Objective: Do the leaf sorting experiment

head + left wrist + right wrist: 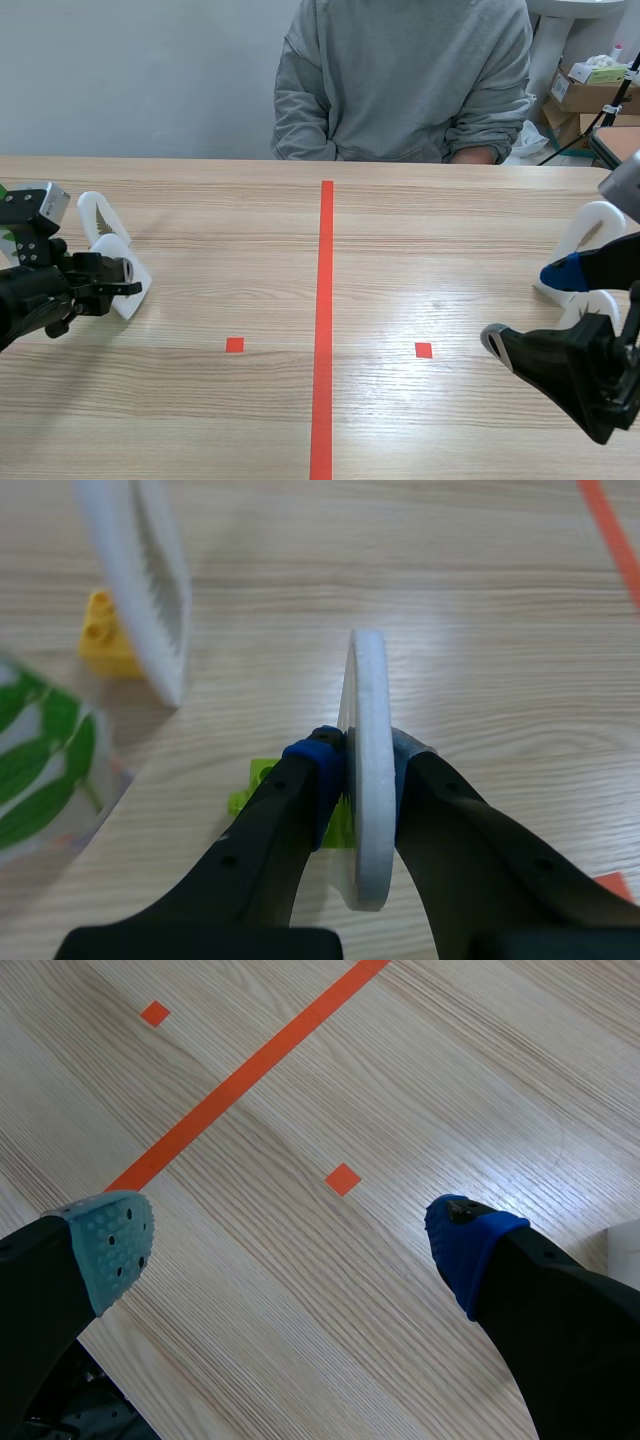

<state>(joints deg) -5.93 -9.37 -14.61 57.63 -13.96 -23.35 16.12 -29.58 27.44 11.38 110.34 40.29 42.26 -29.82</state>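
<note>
My left pincer (366, 765) is clamped on a flat white leaf card. The flat white card stands on edge, pressed between the blue pad and the pad opposite. A second white card, with a fern-like leaf on its face, is ahead of the blue-padded finger and stands well apart from the one I hold.

Out beyond that same finger lies a white container with green leaves on it, just beside the second card. A yellow brick (105, 635) sits on the counter (480, 610) behind the second card. A bright green brick (250, 790) lies low under my blue-padded finger, partly hidden by it.

In the scene view all this sits near the counter's left edge.

Down the middle of the counter runs the orange tape line (325, 320), with a small tape square (234, 345) on its left and another (423, 350) on its right. Across the counter sits a person in a grey sweatshirt (400, 80).

My right pincer (290, 1245) hangs over bare wood on the right half, its fingers wide apart and holding nothing, one pad grey-green and the other blue. Just beyond it, close to the right edge, lie two more white leaf cards. Cardboard boxes (590, 90) stand behind the counter's far right corner.
</note>
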